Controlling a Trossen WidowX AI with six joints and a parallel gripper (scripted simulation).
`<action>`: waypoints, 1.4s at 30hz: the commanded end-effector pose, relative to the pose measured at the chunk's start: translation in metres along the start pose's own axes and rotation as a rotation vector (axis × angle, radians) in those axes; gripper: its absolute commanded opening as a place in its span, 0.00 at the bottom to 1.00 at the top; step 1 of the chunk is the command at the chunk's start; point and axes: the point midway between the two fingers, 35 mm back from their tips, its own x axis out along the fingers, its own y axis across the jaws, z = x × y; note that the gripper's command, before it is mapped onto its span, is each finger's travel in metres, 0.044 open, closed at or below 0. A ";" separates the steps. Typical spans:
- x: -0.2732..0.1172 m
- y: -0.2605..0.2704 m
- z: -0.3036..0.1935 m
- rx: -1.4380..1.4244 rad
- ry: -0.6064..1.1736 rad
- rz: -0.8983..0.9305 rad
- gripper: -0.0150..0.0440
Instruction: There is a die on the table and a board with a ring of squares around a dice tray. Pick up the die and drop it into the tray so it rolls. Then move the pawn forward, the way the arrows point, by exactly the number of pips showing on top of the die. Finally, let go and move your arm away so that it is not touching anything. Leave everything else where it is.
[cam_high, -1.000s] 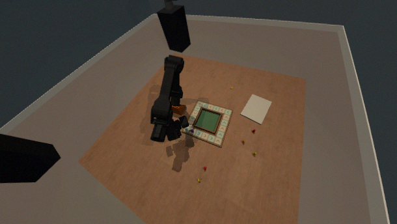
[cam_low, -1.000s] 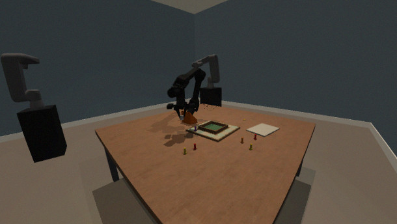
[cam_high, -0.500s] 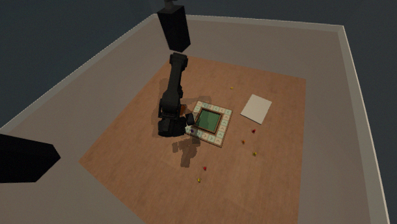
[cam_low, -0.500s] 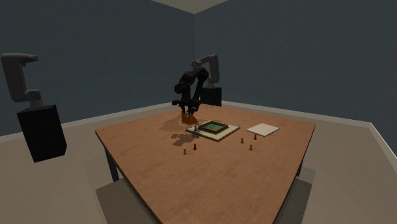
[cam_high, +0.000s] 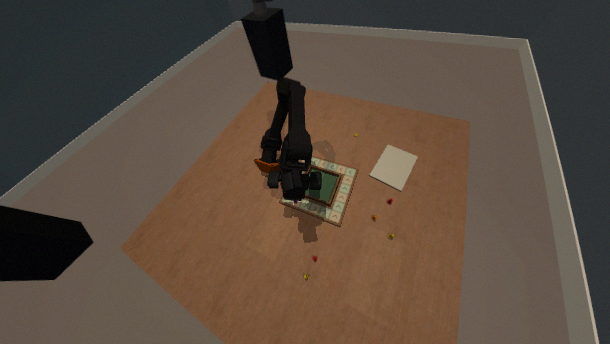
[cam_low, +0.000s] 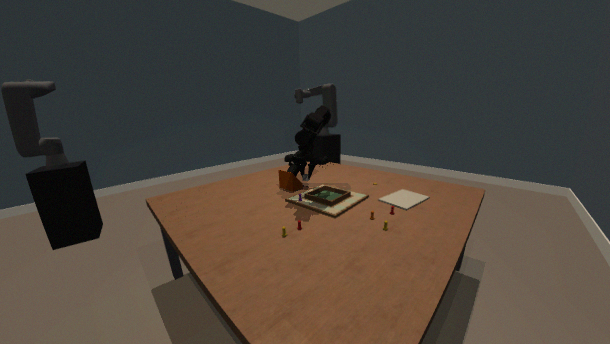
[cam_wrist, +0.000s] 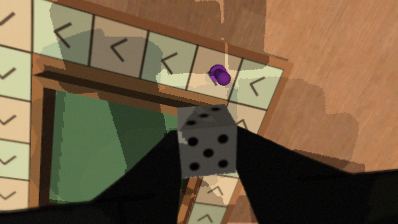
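My gripper (cam_low: 306, 176) (cam_wrist: 204, 135) is shut on the grey die (cam_wrist: 207, 152), raised above the board (cam_high: 334, 216) (cam_low: 336, 212) (cam_wrist: 119, 50). In the wrist view the die overlaps the tray's corner; its large face towards the camera shows five black pips, and a narrower face shows three. The green-floored dice tray (cam_high: 327, 186) (cam_wrist: 85, 150) is to the left of the fingers there. The purple pawn (cam_high: 295, 201) (cam_low: 300, 197) (cam_wrist: 220, 75) stands on the square beside a corner square, where the arrows point left in the wrist view. The fingertips are hidden in the top view.
An orange wedge-shaped block (cam_high: 266, 166) (cam_low: 288, 181) stands beside the board, near the arm. A white panel (cam_high: 394, 167) (cam_low: 404, 199) lies on the board's other side. Small red (cam_high: 390, 201) (cam_low: 392, 210), orange (cam_high: 374, 217) (cam_low: 372, 215) and yellow (cam_high: 392, 236) (cam_low: 385, 226) pieces are scattered around.
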 end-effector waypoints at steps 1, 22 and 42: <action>0.004 0.020 -0.015 0.086 0.001 0.008 0.25; 0.026 0.076 -0.077 0.370 0.039 0.006 0.25; 0.040 0.065 -0.078 0.356 -0.569 -0.193 0.25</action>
